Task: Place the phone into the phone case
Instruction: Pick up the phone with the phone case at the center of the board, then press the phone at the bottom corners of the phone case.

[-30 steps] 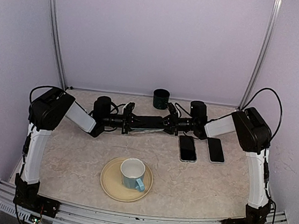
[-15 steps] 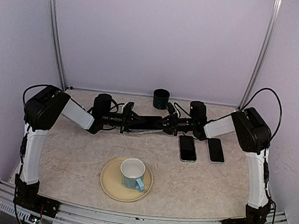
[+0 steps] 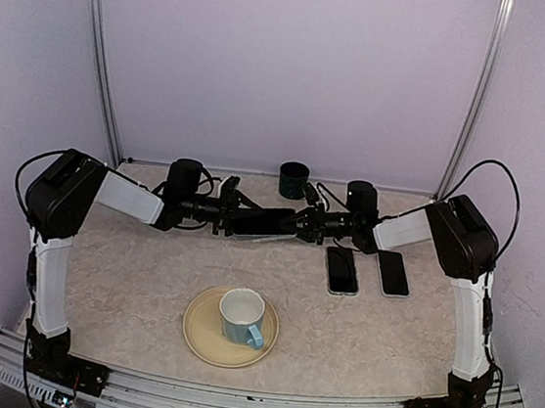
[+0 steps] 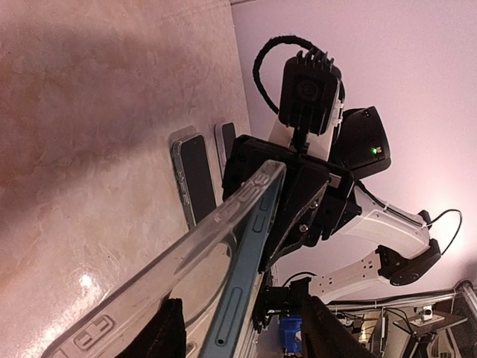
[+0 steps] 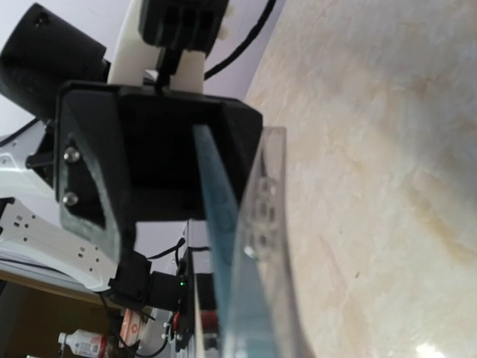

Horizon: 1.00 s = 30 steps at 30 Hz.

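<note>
A blue-edged phone (image 3: 262,225) hangs above the table's back middle, between the two arms. A clear phone case (image 4: 171,261) lies against its side. Case and phone (image 4: 242,276) meet at the far end and spread apart toward my left wrist. My right gripper (image 3: 300,225) is shut on that far end, clamping the phone and case together (image 4: 287,194). My left gripper (image 4: 242,328) is open, its dark fingers (image 4: 164,332) standing wide of the phone on both sides. In the right wrist view the phone (image 5: 220,216) and case (image 5: 261,246) run edge-on toward the left gripper's black body (image 5: 149,164).
Two other phones (image 3: 342,269) (image 3: 393,273) lie flat on the table at the right. A dark green cup (image 3: 293,180) stands at the back. A beige plate (image 3: 200,339) with a white and blue mug (image 3: 240,317) sits near the front middle.
My left gripper has opened off the phone and the left arm has drawn back slightly to the left. The right gripper still holds the phone and case in the same place.
</note>
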Each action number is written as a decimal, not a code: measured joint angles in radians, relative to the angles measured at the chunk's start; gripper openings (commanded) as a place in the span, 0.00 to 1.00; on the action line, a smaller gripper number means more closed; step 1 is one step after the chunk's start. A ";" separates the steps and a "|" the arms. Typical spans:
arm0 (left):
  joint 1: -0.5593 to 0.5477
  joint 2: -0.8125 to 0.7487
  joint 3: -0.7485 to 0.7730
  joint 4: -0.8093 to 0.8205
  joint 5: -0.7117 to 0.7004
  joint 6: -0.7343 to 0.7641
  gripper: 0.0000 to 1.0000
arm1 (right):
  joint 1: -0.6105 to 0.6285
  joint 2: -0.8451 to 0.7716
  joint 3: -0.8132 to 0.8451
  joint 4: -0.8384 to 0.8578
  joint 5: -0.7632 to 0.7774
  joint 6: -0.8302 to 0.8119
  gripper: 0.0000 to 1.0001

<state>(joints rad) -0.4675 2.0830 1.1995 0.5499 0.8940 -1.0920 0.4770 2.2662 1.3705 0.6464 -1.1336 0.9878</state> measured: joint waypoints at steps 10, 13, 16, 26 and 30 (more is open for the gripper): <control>0.020 -0.068 0.000 -0.123 -0.039 0.059 0.58 | -0.011 -0.045 -0.029 -0.008 -0.007 -0.010 0.00; 0.034 -0.092 0.000 -0.166 -0.050 0.082 0.59 | -0.017 -0.058 -0.040 -0.008 -0.007 -0.017 0.00; 0.048 -0.124 0.000 -0.213 -0.063 0.113 0.61 | -0.023 -0.071 -0.053 -0.010 -0.007 -0.025 0.00; 0.074 -0.200 -0.008 -0.272 -0.084 0.189 0.63 | -0.035 -0.130 -0.083 -0.029 -0.024 -0.083 0.00; 0.071 -0.213 -0.043 -0.248 -0.074 0.192 0.64 | -0.035 -0.167 -0.113 -0.029 -0.047 -0.120 0.00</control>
<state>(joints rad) -0.3969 1.8698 1.1561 0.3019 0.8204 -0.8997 0.4419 2.0995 1.2579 0.6178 -1.1809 0.8677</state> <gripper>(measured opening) 0.637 0.102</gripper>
